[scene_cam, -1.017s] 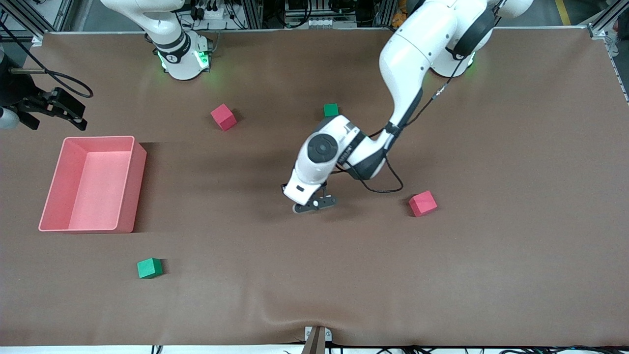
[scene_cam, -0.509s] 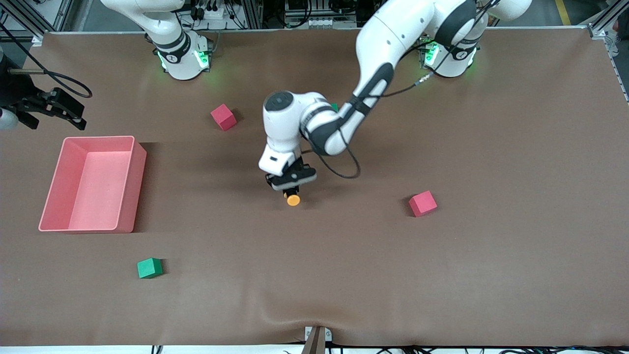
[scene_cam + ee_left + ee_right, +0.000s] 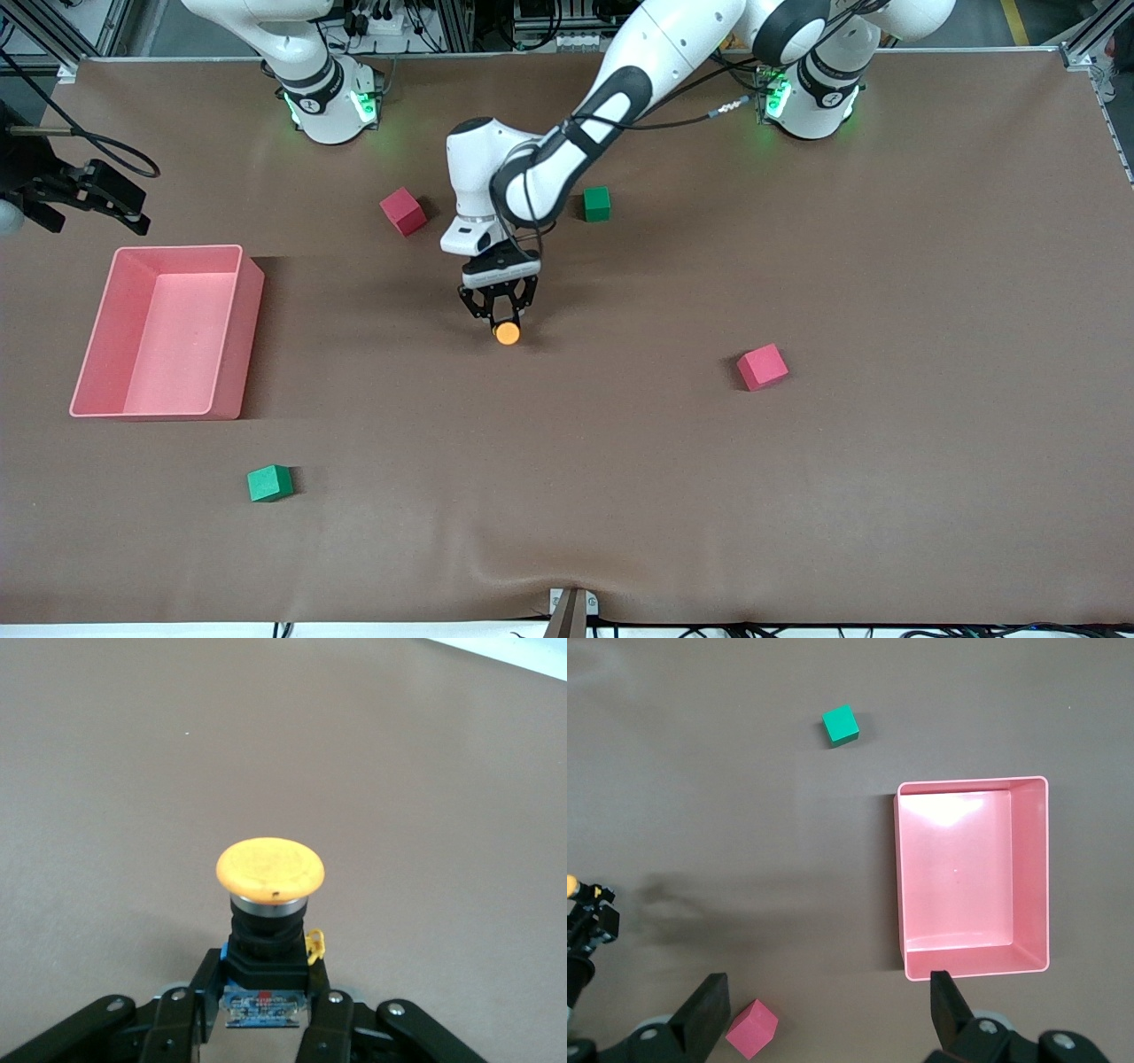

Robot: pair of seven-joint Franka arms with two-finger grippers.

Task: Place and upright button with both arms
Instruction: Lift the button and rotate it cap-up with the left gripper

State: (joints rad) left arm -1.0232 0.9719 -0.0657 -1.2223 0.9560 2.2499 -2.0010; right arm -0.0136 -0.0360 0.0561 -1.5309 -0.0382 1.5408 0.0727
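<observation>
You have the pink bin (image 3: 237, 332) sitting at the right arm's end of the table, with 2 red and 2 green cubes scattered about; none of them matter here. Your right gripper (image 3: 97, 197) waits above the table by that bin, fingers spread wide and empty. Your left gripper (image 3: 499, 312) hangs over the table's middle, clamped on the button's (image 3: 507, 332) black body, orange cap pointing away from the fingers. So the pickup looks done; setting it down upright is what's left for you.
</observation>
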